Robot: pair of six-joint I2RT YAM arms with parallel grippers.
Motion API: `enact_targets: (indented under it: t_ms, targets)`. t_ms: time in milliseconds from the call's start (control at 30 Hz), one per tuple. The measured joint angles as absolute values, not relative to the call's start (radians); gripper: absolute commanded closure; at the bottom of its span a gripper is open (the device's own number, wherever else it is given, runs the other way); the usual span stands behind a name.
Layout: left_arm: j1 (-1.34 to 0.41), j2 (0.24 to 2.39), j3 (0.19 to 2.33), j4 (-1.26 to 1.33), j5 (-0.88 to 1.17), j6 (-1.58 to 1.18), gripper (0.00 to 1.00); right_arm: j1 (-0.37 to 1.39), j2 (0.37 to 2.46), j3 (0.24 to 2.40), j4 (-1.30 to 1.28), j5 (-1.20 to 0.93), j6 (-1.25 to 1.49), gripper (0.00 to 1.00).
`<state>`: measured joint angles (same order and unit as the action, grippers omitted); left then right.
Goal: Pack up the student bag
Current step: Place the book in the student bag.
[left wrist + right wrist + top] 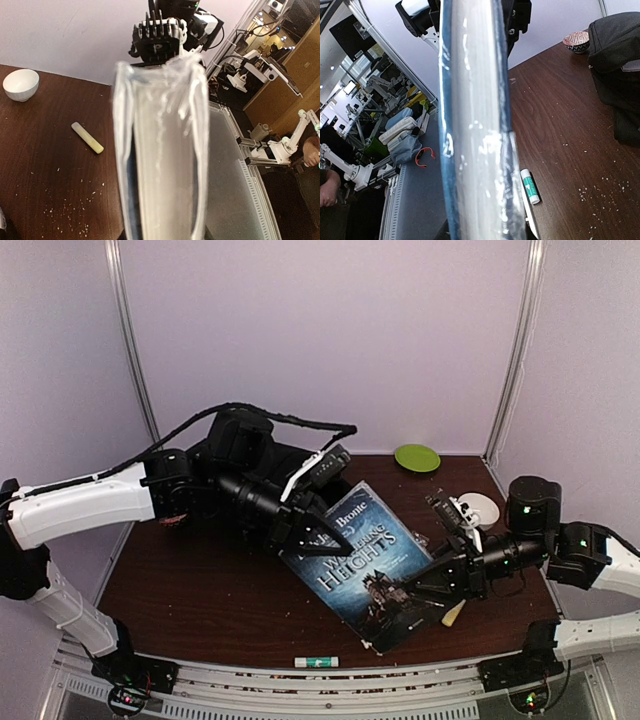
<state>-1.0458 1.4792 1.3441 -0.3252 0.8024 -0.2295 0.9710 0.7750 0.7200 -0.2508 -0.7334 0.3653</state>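
Item under handling: a plastic-wrapped dark blue paperback book [365, 560], cover up and tilted, held clear of the dark wooden table [200, 590] between both arms.

Left fingers [318, 540]: pinching the book's upper left corner. The right wrist view shows them flanking the wrapped page edge on both sides.

Right fingers [425, 585]: pinching the book's lower right edge, confirmed in the right wrist view.

Judgement: opposite corners are gripped so that the slippery, floppy wrapper cannot sag or twist. A hand-over from one arm to the other looks possible.

Task item: the large black soft fabric backpack [240, 440] lies behind and to the left of the book, at the table's far side, largely hidden by the left arm. Whether its opening is unzipped cannot be told.

Other items:
- A flat green round disc [417, 457] lies behind the book, to the right.
- A white bowl [480, 508] sits to the right of the book.
- A pale yellow stick [455, 613] lies just beside the book's lower right corner.
- A small white-and-green tube [316, 662] lies in front of the book.

Status: packing not completed; the book is outside the backpack.
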Motion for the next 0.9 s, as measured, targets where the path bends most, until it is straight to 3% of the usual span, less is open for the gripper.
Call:
enact_targets:
  t_ms: [133,333,600,900]
  targets:
    - [-1.044,1.468,1.311,-0.288,0.81,-0.242,1.0,0.971,0.773,0.721,-0.168,-0.732,0.408,0.4]
    - [-1.025,1.413,1.151,-0.096,0.802,-0.369,1.0,0.971,0.692,0.685,-0.002,-0.632,0.5,0.22]
    - [-0.92,1.303,0.962,0.255,0.743,-0.648,1.0,0.969,0.526,0.487,0.214,-0.409,0.636,0.17]
    - [-0.916,1.301,0.91,0.433,0.711,-0.809,1.0,0.971,0.502,0.458,0.325,-0.276,0.696,0.16]
